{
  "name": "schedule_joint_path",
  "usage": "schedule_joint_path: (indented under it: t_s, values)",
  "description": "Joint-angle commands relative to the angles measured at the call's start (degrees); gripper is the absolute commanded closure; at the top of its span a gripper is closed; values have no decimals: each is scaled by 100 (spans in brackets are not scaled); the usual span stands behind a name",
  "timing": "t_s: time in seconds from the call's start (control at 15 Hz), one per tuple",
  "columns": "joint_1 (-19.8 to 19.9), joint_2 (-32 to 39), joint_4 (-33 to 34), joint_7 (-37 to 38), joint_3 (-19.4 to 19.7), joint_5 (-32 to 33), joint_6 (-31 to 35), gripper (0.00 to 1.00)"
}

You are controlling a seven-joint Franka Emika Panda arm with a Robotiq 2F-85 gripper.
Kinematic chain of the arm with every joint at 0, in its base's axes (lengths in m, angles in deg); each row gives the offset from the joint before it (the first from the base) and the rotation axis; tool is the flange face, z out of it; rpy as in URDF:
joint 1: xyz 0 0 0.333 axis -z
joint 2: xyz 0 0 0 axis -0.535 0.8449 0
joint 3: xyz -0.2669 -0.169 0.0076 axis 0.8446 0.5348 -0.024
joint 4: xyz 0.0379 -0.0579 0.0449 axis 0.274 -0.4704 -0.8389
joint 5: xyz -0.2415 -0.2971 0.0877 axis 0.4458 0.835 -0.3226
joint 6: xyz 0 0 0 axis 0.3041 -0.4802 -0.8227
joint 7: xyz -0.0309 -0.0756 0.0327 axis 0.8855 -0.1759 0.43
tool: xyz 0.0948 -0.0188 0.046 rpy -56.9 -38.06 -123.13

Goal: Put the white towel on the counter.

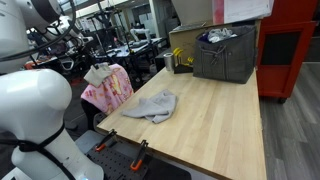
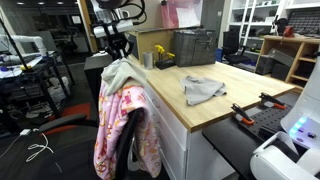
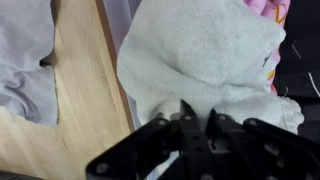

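the counter (image 2: 222, 105) is a pale wood butcher-block top, mostly bare, in a cluttered lab. in both exterior views a crumpled grey cloth (image 1: 152, 105) lies flat near the counter's middle, and a dark grey bin (image 1: 225, 55) stands at the far end. 2 orange-handled clamps (image 1: 139, 150) grip the near edge in an exterior view. a red cabinet (image 1: 290, 40) stands just past the counter, and in an exterior view shelves (image 2: 268, 20) line the back wall. on the open side are desks and loose cables (image 2: 38, 150) on a dark floor.

the towel (image 2: 120, 72) is not on the counter. it sits on top of a pink blanket (image 2: 122, 135) that hangs just beside the counter's edge. the wrist view shows the towel as a white bunched heap off the wood, with the counter's edge and the grey cloth to one side.

the gripper (image 3: 198, 118) is right above the towel, its black fingers (image 3: 215, 122) drawn close together at a fold. i cannot tell if they pinch the cloth or only touch it. in an exterior view the towel rises to a small peak under the gripper.
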Motion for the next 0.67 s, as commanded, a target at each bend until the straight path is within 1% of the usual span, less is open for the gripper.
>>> schedule_joint_path:
  t_s: [0.0,0.13,0.4,0.47,0.53,0.6]
  values:
    - [-21,-659,-891,56,-232,-254,29,93]
    - [-32,-768,-1090,56,-369,-351,40,100]
    - [-59,-914,-1394,113,-508,-395,60,100]
    - [-58,-922,-1450,131,-506,-374,105,74]
    - [-46,-944,-1516,106,-502,-337,181,73]
    - [-23,-955,-1569,59,-478,-276,277,67]
